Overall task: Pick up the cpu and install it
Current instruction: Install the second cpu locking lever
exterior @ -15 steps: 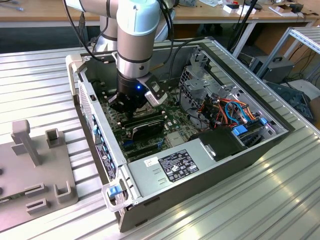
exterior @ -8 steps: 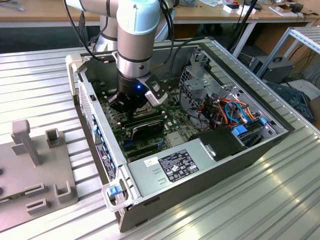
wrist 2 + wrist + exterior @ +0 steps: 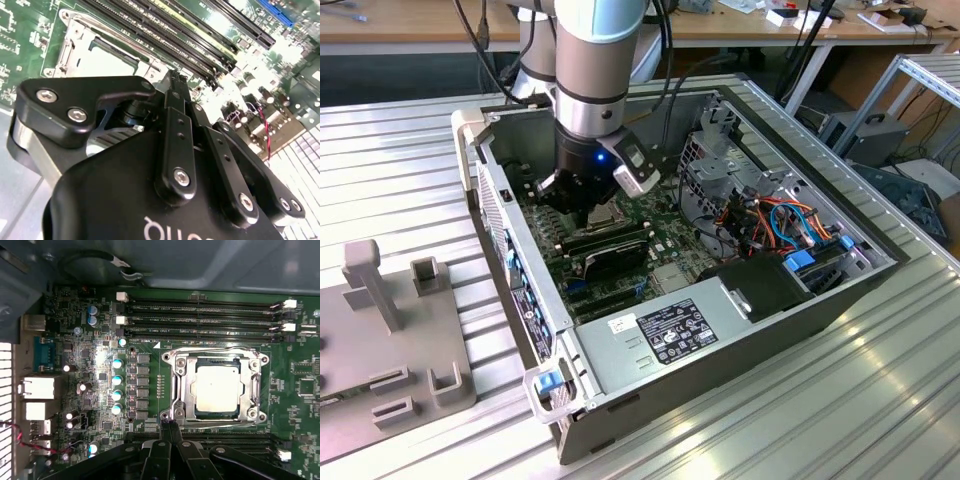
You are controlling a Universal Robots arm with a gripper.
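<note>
The cpu has a dull, matt silver-grey metal top, seated in a socket frame of bright, reflective metal. The motherboard around it is glossy green, studded with shiny metal-capped capacitors and long black plastic memory slots. The tool is matt black metal with smooth links and bright steel screw heads. In the exterior view, the computer case is bare grey sheet metal, and the surface under it is ribbed, brushed aluminium with a soft sheen. The arm wears a smooth satin-grey metal casing.
</note>
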